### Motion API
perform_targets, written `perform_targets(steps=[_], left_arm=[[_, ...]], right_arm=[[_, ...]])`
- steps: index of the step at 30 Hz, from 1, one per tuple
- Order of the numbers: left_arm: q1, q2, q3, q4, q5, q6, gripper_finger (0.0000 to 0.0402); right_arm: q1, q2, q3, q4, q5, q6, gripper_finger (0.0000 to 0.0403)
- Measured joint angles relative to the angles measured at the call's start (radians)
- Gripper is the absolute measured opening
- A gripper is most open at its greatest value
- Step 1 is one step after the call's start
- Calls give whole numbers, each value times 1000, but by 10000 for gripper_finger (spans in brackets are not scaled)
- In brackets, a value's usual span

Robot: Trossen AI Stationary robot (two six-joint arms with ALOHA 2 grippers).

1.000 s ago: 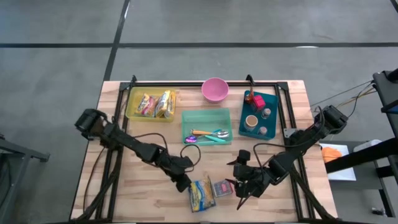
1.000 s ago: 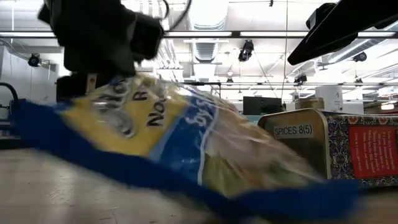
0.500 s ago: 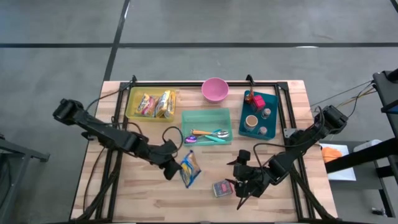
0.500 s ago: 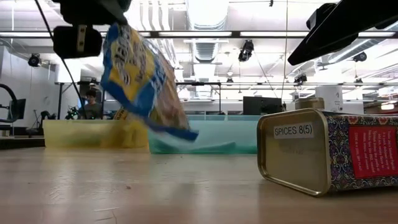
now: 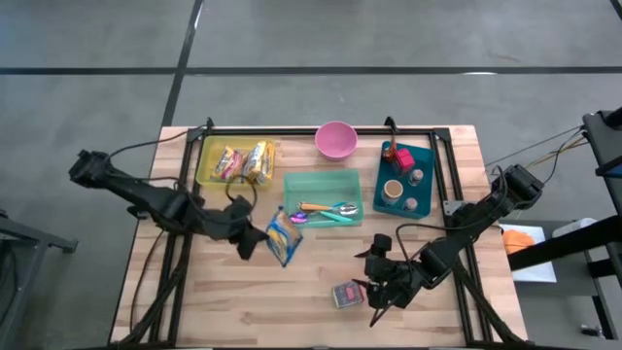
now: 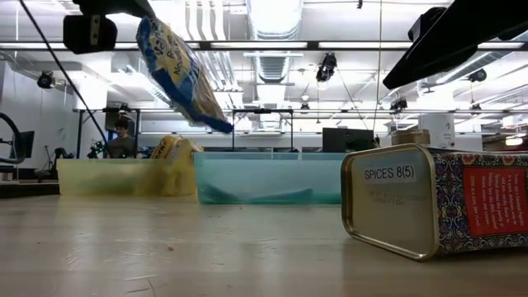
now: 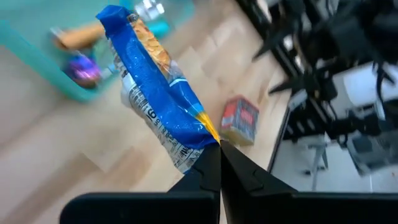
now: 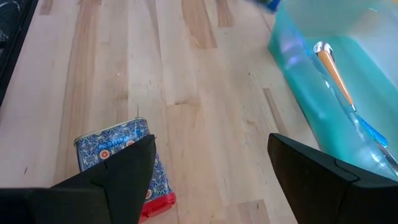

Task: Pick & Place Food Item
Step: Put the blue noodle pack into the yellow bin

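Left gripper (image 5: 255, 233) clamped on one edge of the noodle packet (image 5: 280, 237), fingers pressed together on the seam; packet hangs clear of the table (image 5: 224, 301), long axis running away from the fingertips toward the green tray (image 5: 321, 180); yellow bin (image 5: 208, 180) lies behind the gripper, nearer this arm; right gripper (image 5: 379, 292) waits, fingers apart, beside the spice tin (image 5: 347, 294).
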Motion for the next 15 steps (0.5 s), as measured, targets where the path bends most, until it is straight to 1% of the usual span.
perform_targets(steps=[8, 12, 15], left_arm=[[48, -190, 0, -141, -169, 12, 0], [92, -268, 0, -217, -258, 16, 0], [142, -309, 0, -261, -307, 22, 0]], right_arm=[[0, 3, -2, 2, 0, 12, 307], [3, 3, -3, 4, -1, 15, 307], [4, 3, -3, 6, -1, 15, 307]])
